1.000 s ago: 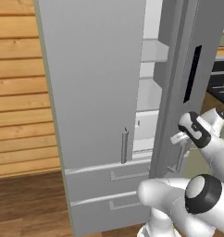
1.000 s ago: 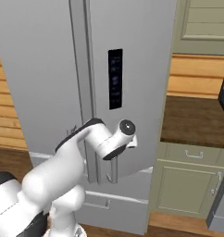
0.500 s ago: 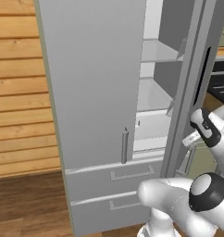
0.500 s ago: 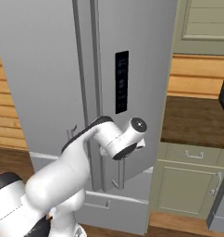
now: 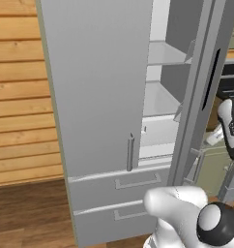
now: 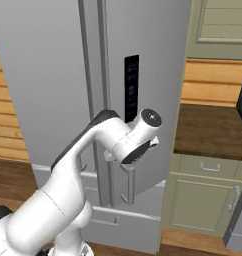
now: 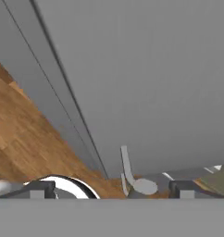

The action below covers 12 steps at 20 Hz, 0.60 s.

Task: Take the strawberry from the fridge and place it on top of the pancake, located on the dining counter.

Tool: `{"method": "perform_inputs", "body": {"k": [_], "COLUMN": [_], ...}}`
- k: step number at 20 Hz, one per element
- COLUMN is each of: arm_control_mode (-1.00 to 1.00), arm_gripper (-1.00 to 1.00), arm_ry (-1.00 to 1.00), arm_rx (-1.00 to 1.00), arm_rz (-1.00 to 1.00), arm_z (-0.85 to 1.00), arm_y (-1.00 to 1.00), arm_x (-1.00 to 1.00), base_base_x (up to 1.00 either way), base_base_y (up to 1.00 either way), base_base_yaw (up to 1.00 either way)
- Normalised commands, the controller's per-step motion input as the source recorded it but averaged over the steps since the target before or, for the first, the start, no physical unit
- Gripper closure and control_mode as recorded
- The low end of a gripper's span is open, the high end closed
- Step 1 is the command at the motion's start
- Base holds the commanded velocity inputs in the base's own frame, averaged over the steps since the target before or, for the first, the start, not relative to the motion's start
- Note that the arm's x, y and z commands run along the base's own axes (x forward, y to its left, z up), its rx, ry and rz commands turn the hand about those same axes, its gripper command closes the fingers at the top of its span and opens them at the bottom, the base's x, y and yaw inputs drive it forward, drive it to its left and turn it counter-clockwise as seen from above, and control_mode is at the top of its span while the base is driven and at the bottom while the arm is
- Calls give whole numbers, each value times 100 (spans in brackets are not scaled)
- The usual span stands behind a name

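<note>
At my far left a wall of pale horizontal wooden planks (image 5: 22, 97) runs down to a dark brown wooden floor (image 5: 27, 213). Next to it, right in front of me, stands the tall light-grey fridge (image 5: 95, 87). Its left door is shut, with a slim vertical grey bar handle (image 5: 130, 152) near the door's lower inner edge. Below it sit two flat grey bottom drawers (image 5: 119, 184), one above the other.

To the right of that door the fridge stands open, and I see pale shelves (image 5: 162, 99) inside. Whether the strawberry lies on them I cannot tell. The light-grey right door (image 5: 201, 87) is swung out towards me, edge on in the left base view. It carries a narrow dark control panel (image 6: 131, 87) on its outer face.

My white arm (image 6: 93, 165) reaches up in front of that door. My claw (image 7: 111, 190) faces the flat grey door front with its two dark tips spread wide and nothing held. The door's curved grey bar handle (image 7: 127, 166) lies ahead between the tips, and neither tip touches it.

Further right is a dark brown wooden counter top (image 6: 213, 130) on grey-green cabinets (image 6: 203, 200), with a wall cabinet (image 6: 223, 25) of the same colour above
</note>
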Motion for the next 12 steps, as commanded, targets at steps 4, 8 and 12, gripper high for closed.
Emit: {"method": "perform_inputs", "body": {"k": [4,8,12], "arm_control_mode": [-100,-100,-100], "arm_gripper": [-100,-100,-100], "arm_ry": [-28,-28,-19], "arm_rx": [-11,-18,-30], "arm_rz": [0,0,-1], "arm_z": [51,41,31], "arm_y": [34,64,86], "arm_x": [-100,-88,-45], "base_base_x": [0,0,0], "base_base_y": [0,0,0], "base_base_yaw": [0,0,0]}}
